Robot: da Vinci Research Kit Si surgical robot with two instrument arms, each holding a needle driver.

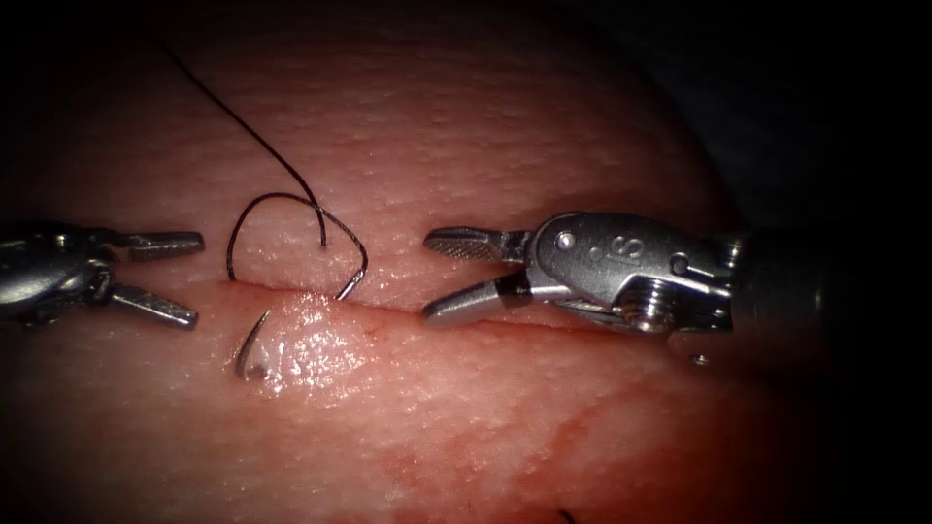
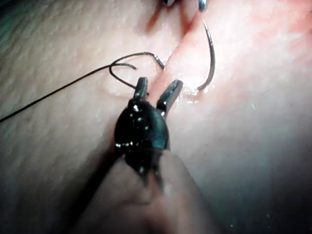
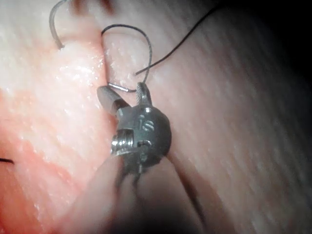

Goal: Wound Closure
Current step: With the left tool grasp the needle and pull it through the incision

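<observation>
- My left tool (image 1: 184, 277) sits at the left end of the cut (image 1: 582, 328), jaws spread wide and holding nothing.
- My right tool (image 1: 442, 277) faces it from the other side, jaws likewise parted and empty, the lower jaw resting just over the cut's line.
- The needle (image 1: 254, 344) lies between my two tools, lodged in the tissue (image 1: 505, 126) and free of both.
- One end of the needle rises from the glistening near lip of the cut, just ahead of my left tool's lower jaw; the other end (image 1: 349, 286) surfaces at the cut's far edge, closer to my right tool. The middle of its curve is buried across the cut.
- From my left wrist, the needle's exposed arc (image 2: 212, 58) stands just beyond my open jaws (image 2: 158, 90).
- The thread (image 1: 252, 136) runs from the needle's far end, loops once on the tissue beyond the cut between my tools, then trails away up and to the left.
- From my right wrist, that loop (image 3: 129, 29) lies just ahead of my parted jaws (image 3: 124, 95), with the needle's end (image 3: 122, 87) almost touching them.
- Red fluid (image 1: 621, 427) stains the tissue on the near side of the cut, below my right tool.
</observation>
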